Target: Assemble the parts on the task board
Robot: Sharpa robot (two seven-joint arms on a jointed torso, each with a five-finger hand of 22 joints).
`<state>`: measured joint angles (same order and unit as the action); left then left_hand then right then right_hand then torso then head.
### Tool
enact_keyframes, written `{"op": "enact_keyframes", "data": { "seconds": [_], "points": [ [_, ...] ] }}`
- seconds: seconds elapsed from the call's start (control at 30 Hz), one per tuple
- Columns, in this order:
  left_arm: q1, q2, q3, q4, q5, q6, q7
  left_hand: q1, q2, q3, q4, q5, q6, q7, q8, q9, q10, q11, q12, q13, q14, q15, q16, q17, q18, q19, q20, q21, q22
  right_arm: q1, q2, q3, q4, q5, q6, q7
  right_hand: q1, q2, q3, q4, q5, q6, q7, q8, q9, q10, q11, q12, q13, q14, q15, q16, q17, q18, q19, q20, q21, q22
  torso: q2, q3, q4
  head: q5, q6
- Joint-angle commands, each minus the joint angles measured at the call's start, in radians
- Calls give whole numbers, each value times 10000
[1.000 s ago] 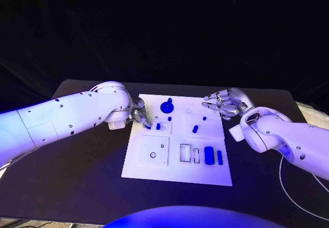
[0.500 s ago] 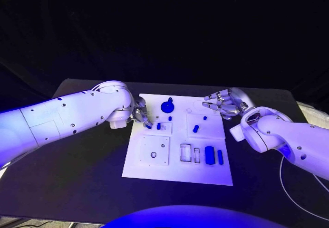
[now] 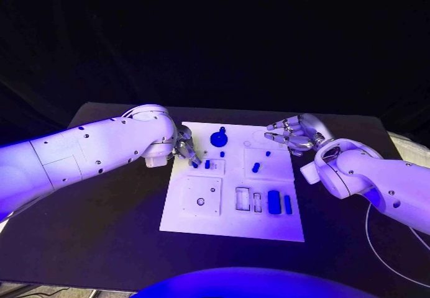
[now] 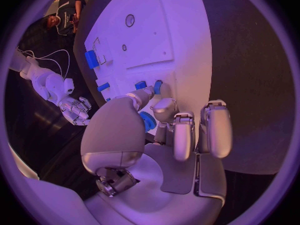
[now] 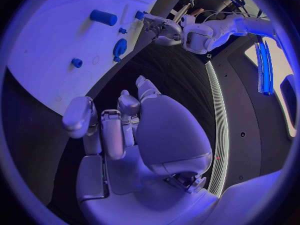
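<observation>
The white task board (image 3: 231, 214) lies mid-table. My left hand (image 3: 184, 149) hovers over its far left edge, fingers nearly shut, with the fingertips (image 4: 145, 92) right at two small blue parts (image 3: 194, 164) (image 4: 140, 85); most likely they grip one of them. A round blue knob part (image 3: 219, 138) stands just beside that hand. My right hand (image 3: 291, 136) hangs at the board's far right corner, fingers loosely bent and empty. A short blue peg (image 3: 255, 167) (image 5: 103, 17) sits mid-board. Two larger blue blocks (image 3: 273, 202) lie near the right edge.
The black table (image 3: 107, 223) surrounds the board, with bare room at the near left. Empty cut-outs (image 3: 243, 198) and a square plate with a small hole (image 3: 201, 197) lie in the board's near half. A white cable (image 3: 376, 239) curls at the near right.
My left arm has crept slightly toward the board. The hands and the parts stand as before.
</observation>
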<state>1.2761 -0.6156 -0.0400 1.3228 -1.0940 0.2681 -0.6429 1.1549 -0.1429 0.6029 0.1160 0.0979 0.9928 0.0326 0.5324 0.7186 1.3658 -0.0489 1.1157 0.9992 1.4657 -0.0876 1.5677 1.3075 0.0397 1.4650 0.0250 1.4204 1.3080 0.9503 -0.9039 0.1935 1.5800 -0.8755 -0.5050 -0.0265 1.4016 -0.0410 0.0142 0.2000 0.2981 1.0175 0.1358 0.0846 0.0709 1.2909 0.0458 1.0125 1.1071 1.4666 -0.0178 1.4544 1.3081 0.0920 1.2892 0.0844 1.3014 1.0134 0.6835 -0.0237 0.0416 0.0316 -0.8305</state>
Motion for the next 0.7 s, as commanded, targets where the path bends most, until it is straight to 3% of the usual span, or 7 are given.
{"op": "enact_keyframes", "data": {
  "seconds": [0.03, 0.5, 0.7],
  "points": [
    [-32, 80, -15, 19, 136, 313, 39, -143, -7, 273, -362, 25, 269, -163, 66, -27, 112, 4, 93, 85, 1051, -79, 31, 2633, 10, 323, -67, 84, 1333, -8, 2, 0, 20, -24, 125, 74, -41, 79, 12, 74, 38, 32, 8, -26, -16, -52, 22, -47, -9, 630, -77, -38, 831, 188, -76, -23, -62, -9, 1, -3, -1, -1, -6],
    [-32, 171, -16, -160, -120, 209, -6, -564, 11, -264, -150, 17, 436, -212, 40, -101, 170, -37, 168, 191, 1051, -118, 31, 2633, -4, 355, -112, 128, 1394, -8, -3, 0, 20, -8, 130, 81, -39, 80, 11, 75, 46, 30, 9, -28, -17, -58, 22, -56, -19, 627, -77, -48, 817, 190, -82, -23, -71, -23, 6, -4, 1, -22, -9],
    [-33, 200, -18, -278, -184, 219, -42, -948, -80, -897, 129, 11, 527, -220, 11, -154, 170, -41, 170, 212, 1051, -124, 31, 2633, -10, 365, -120, 137, 1423, -10, -3, 0, 16, -5, 130, 84, -39, 80, 10, 76, 49, 30, 9, -29, -17, -65, 23, -68, -29, 626, -77, -52, 811, 192, -86, -23, -75, -31, -5, -3, 5, -33, -28]
  ]
}}
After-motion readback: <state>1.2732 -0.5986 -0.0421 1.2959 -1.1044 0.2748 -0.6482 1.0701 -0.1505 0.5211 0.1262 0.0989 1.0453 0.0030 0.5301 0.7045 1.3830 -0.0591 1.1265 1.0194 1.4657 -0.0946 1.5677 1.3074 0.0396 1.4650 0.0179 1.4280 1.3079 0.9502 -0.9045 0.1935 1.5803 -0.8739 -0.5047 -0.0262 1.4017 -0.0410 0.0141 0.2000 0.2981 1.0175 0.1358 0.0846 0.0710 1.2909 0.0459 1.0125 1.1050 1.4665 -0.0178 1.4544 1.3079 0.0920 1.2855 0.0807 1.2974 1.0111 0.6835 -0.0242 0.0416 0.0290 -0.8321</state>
